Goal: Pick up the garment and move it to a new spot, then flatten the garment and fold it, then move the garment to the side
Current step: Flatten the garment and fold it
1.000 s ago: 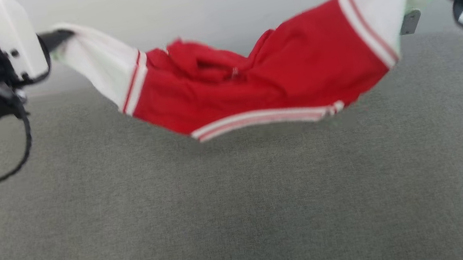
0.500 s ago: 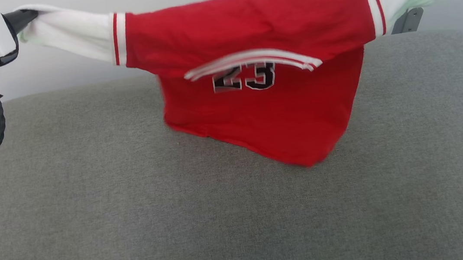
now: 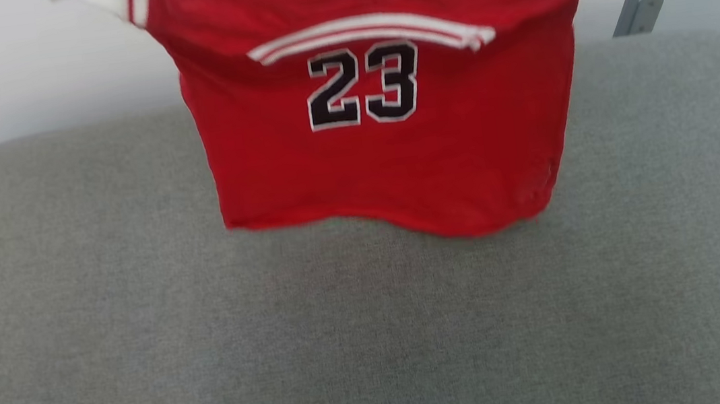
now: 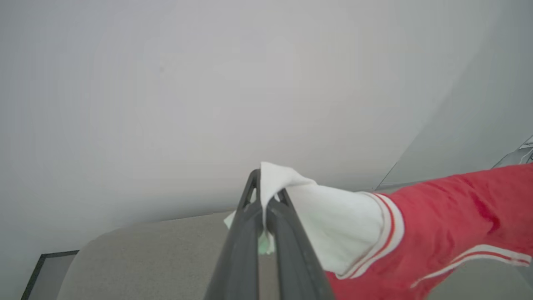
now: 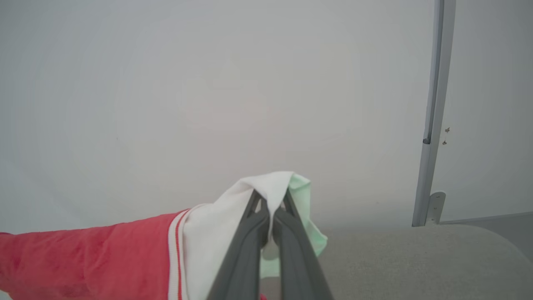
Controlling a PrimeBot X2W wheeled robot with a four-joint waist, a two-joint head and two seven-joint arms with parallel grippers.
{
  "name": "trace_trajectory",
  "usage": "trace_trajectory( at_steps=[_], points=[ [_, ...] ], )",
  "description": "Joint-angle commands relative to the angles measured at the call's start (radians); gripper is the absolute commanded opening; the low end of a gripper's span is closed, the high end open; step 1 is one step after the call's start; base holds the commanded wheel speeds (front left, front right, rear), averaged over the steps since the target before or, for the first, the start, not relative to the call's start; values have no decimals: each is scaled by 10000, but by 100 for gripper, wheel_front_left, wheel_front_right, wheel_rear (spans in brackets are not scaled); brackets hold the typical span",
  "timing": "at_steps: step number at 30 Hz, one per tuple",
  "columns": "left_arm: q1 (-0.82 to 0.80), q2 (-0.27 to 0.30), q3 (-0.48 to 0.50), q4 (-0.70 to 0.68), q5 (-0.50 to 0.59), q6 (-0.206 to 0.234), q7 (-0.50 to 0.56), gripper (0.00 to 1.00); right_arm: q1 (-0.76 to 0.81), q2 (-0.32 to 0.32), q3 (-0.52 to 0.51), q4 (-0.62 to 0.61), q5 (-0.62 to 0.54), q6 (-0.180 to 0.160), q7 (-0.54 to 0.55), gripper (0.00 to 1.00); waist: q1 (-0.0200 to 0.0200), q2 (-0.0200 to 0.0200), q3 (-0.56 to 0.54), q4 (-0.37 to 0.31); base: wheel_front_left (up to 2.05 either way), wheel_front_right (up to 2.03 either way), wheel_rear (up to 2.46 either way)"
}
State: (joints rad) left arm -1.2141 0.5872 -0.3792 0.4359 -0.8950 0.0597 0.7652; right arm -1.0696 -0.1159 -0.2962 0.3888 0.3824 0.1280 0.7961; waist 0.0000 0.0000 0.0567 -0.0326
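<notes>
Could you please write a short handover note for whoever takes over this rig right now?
Left gripper: shut on the garment by one white sleeve end.
Right gripper: shut on its other sleeve end.
The garment hangs spread between them above the grey padded surface, number 23 towards the head camera; whether the hem touches it I cannot tell.
Done: picked up.
Left: lay down at a new spot, flatten, fold, move aside.

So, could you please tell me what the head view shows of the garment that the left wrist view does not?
Head view: the garment's front with a black 23, and its bottom hem hanging over the grey padded surface. Left wrist view: the left gripper shut on the end of the white sleeve. Both: the red body, the red-and-white striped trim and the grey surface.
</notes>
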Motion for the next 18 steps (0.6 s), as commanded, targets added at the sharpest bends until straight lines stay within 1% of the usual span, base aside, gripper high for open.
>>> trace_trajectory(
  at_steps=[1,5,9,12,16,18],
  points=[
    [-270,-23,-60,125,285,-111,-261,0,-228,8,101,88,-96,49,-347,0,0,0,255,-12,0,0,0],
    [-980,-310,-229,664,780,-364,-1112,0,-910,17,731,606,-398,49,-1661,0,0,0,913,-28,0,0,0],
    [-1967,-632,-384,1372,1363,-723,-2342,0,-1794,-85,1532,1393,-669,49,-3353,0,0,0,1748,10,0,0,0],
    [-2731,-879,-529,1881,1947,-919,-3659,0,-2536,-248,2022,2039,-952,49,-4966,0,0,0,2325,61,0,0,0],
    [-3692,-1119,-619,2382,2660,-1193,-5735,0,-3487,-457,2394,2886,-1413,49,-7305,0,0,0,3005,159,0,0,0],
    [-3984,-1285,-624,2691,2799,-1292,-6637,0,-3902,-555,2595,3327,-1708,49,-8370,0,0,0,3243,228,0,0,0]
  ],
)
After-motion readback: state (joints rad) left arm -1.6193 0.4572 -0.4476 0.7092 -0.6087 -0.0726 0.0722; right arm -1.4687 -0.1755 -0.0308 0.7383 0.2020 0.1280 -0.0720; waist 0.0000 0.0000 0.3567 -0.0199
